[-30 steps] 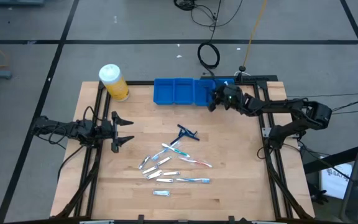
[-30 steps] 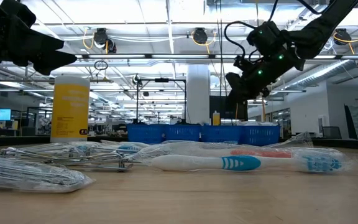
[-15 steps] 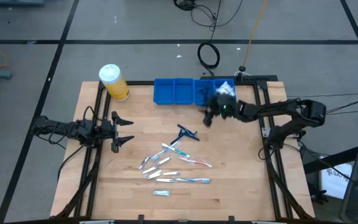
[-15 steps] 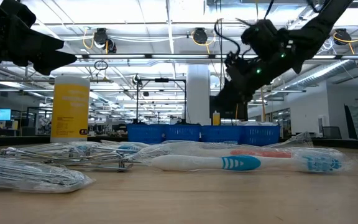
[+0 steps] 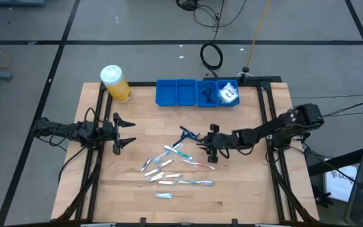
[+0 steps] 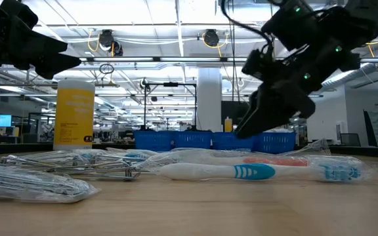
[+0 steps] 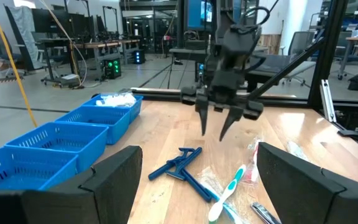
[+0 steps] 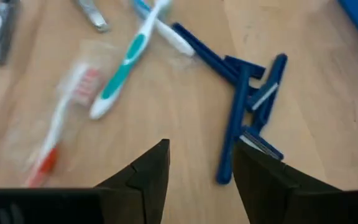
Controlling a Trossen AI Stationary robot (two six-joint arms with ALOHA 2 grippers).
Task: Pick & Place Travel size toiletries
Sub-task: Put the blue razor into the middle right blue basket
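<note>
The toiletries lie loose on the wooden table: three dark blue razors (image 5: 190, 134) (image 8: 247, 106), blue-white toothbrushes (image 5: 176, 151) (image 8: 129, 62), a wrapped red-tipped toothbrush (image 5: 197, 164) (image 8: 58, 127), and small packets (image 5: 155, 169). My right gripper (image 5: 208, 144) (image 8: 197, 168) hangs open and empty just above the table, beside the razors on their right; it also shows in the left wrist view (image 7: 219, 124). My left gripper (image 5: 123, 133) waits open and empty at the table's left. A white wrapped packet (image 5: 228, 93) lies in the right compartment of the blue tray (image 5: 181, 93).
A yellow white-capped jar (image 5: 115, 83) stands at the far left, next to the blue tray along the far edge. A clear-wrapped packet (image 5: 164, 196) lies nearest the front edge. Bare wood shows at the table's right (image 5: 251, 183) and near left.
My right gripper has gone from above the tray's right compartment toward the table's near edge and a little left, and down, and now stands beside the razors. The white packet shows in the compartment where the gripper was.
</note>
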